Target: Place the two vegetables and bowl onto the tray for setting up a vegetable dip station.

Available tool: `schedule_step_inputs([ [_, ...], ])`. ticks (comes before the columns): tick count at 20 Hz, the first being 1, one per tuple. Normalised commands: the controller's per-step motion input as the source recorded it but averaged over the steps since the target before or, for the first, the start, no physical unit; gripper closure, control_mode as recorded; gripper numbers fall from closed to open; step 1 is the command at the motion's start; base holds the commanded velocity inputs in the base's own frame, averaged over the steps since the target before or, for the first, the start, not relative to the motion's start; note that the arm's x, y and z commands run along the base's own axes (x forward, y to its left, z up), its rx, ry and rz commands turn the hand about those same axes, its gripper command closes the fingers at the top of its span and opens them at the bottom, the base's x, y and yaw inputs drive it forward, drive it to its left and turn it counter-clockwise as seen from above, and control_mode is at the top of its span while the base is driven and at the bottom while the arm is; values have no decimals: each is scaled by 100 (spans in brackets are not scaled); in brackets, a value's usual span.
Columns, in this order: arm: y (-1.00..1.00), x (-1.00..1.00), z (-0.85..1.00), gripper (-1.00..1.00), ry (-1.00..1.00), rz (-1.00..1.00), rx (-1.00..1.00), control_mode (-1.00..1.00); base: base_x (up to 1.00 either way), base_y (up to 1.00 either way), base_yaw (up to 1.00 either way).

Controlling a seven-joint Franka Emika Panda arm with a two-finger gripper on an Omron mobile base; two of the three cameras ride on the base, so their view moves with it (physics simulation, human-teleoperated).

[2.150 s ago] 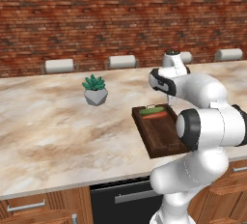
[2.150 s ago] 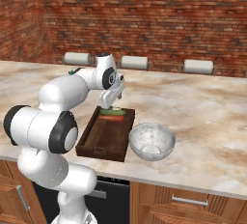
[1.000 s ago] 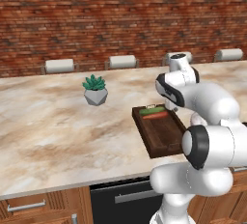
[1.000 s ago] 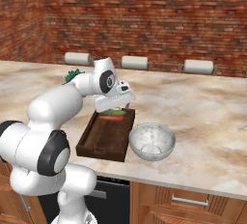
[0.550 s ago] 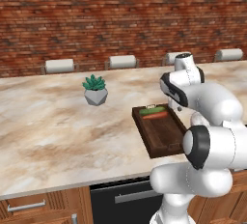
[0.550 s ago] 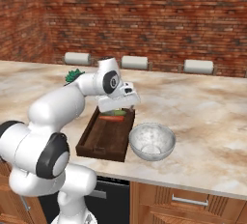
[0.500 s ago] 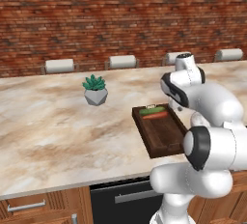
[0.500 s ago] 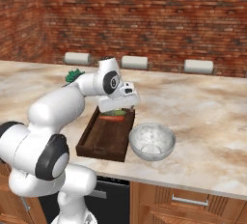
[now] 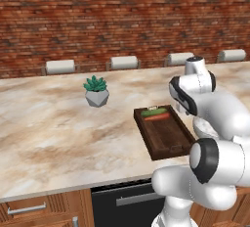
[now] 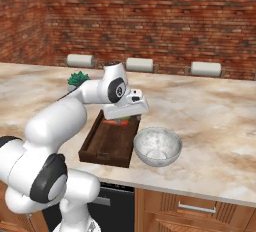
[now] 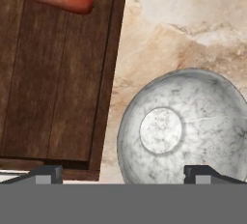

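A: Carrot (image 9: 156,117) and cucumber (image 9: 154,111) already lay side by side at the far end of the tray (image 9: 168,145). Bowl (image 10: 157,146) sat on the counter (image 9: 58,133), just beside the tray's right rim, not on it.

B: And the gripper (image 11: 123,171)?

A: Hung above the gap between tray and bowl, fingertips (image 11: 48,172) spread as wide as possible, holding nothing. Looked down into the bowl's base from the hand view.

B: Left to do, then?

A: Only the bowl, by the look of it. Two of three pieces in place.

B: Risks?

A: Several. Wide, deep, smooth: probably had to be pinched at the rim wall, not spanned. Too shallow a bite on that curved wall, and likely a slip or a tip on the lift. Came down off-centre on the rim, and likely a shove along the counter or a knock against the tray.

B: And on placing?

A: Free tray floor at the near end only. Set too far back, and likely a landing on the carrot, or a bowl tilted on the rim.
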Motion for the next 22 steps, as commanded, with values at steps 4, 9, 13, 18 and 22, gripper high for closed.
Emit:
schedule_step_inputs([
  [4, -1, -6, 0, -100, 0, -1, 0, -100, 0, 0, 0],
  [9, 0, -8, 0, -100, 0, 0, 0, -100, 0, 0, 0],
  [13, -6, -2, -6, -100, 0, 0, 0, -100, 0, 0, 0],
  [18, -2, -6, -24, -100, 0, 0, 0, -100, 0, 0, 0],
  [22, 0, 0, -35, -100, 0, 0, 0, -100, 0, 0, 0],
])
